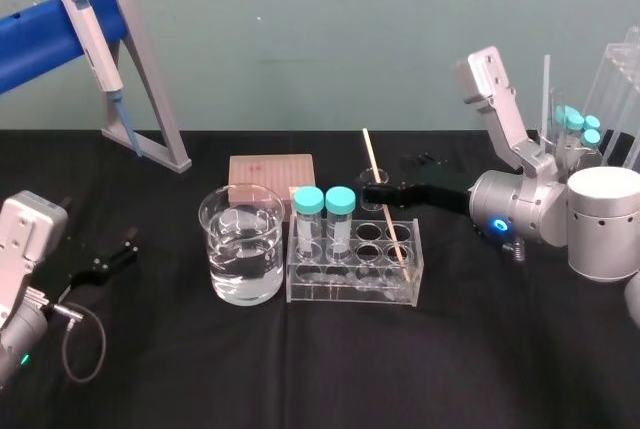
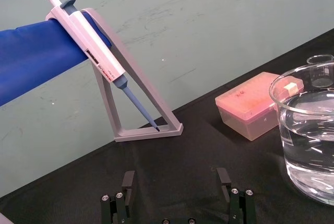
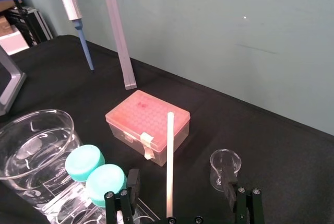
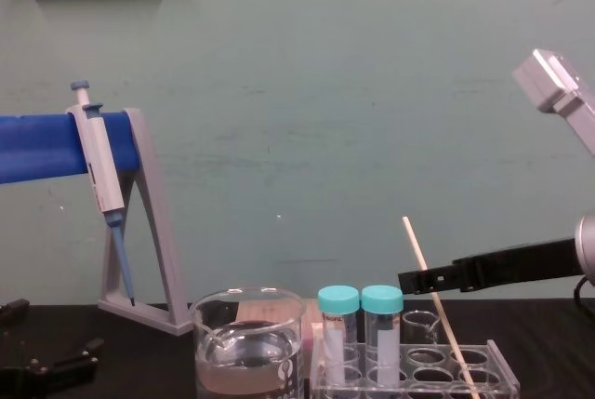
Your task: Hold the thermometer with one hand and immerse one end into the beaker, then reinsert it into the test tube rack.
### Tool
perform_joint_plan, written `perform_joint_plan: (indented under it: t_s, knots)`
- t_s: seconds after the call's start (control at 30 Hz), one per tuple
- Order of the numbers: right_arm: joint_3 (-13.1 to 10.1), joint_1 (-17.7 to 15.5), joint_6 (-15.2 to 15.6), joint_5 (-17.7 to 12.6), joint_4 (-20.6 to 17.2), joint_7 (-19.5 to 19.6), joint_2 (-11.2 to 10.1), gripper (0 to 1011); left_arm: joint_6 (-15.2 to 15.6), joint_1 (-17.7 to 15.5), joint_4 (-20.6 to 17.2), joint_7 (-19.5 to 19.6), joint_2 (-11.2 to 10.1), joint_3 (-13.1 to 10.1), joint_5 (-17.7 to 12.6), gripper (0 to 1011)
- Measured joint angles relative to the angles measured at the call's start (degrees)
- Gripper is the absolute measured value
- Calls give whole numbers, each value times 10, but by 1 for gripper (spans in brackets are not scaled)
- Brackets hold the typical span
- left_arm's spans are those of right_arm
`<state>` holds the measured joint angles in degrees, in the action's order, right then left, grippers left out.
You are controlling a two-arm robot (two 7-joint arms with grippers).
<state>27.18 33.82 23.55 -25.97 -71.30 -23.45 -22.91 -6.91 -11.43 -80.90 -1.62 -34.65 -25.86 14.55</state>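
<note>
No lettering, label or number is legible on anything here.

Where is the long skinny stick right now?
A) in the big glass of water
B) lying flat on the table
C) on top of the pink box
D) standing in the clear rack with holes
D: the thermometer leans in a hole of the test tube rack, with the right gripper open around it.

Test tube rack (image 1: 355, 267): clear plastic, mid-surface; two teal-capped tubes (image 1: 325, 219) upright at its left end.
Thermometer (image 1: 385, 199): thin cream rod in a right-side hole, top leaning left.
Beaker (image 1: 241, 245): wide clear glass, part full, upright, just left of the rack.
</note>
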Motion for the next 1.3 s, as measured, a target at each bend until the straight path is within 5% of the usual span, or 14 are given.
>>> perform_joint_plan:
  t_s: [0.33,0.53,1.3]
  knots:
    - [-4,2,-2,8,13,7,11,1003,0,0,0,0,0,0,0,1003]
    - [-10,1,-4,10,13,8,14,889,0,0,0,0,0,0,0,1004]
    - [-6,-4,-5,5,-6,-3,28,168,0,0,0,0,0,0,0,1004]
